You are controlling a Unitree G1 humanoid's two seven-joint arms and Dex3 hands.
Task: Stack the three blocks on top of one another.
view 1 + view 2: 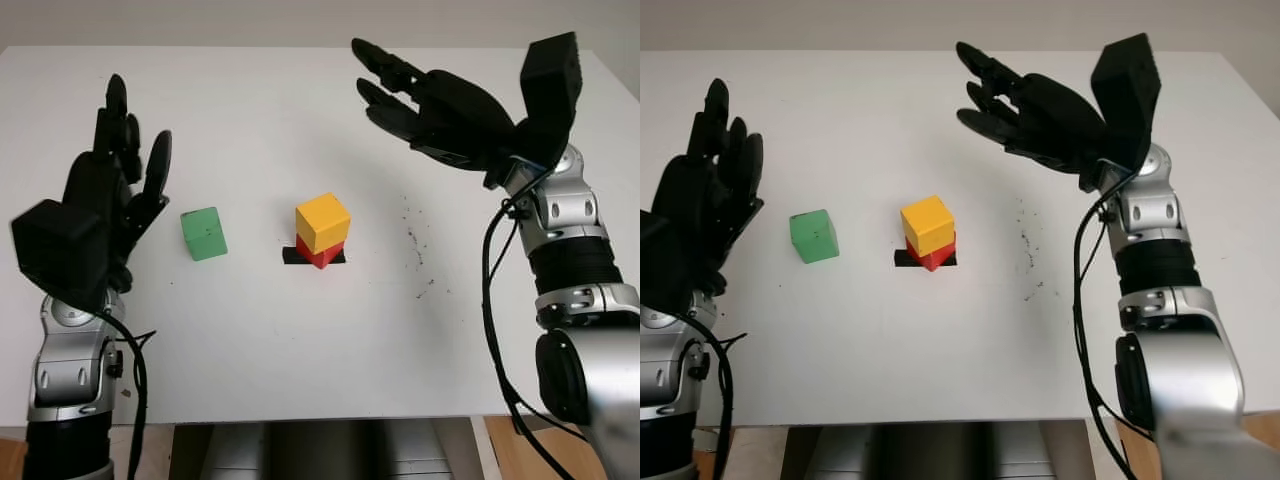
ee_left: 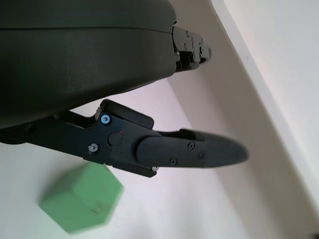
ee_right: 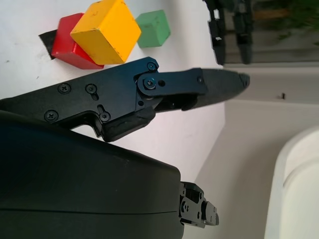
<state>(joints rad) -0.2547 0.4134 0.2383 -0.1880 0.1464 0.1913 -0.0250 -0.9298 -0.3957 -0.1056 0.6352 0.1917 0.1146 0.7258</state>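
So the yellow block (image 1: 323,222) is sitting on the red block (image 1: 320,253), a bit twisted relative to it, and the red one is on a black mark (image 1: 296,256) near the middle of the white table (image 1: 300,350). The green block (image 1: 204,233) sits alone on the table, left of the stack and apart from it. The left hand (image 1: 110,190) is up just left of the green block, open, holding nothing. The right hand (image 1: 425,100) is raised behind and right of the stack, also open and holding nothing. No writing or labels I can read on the blocks.
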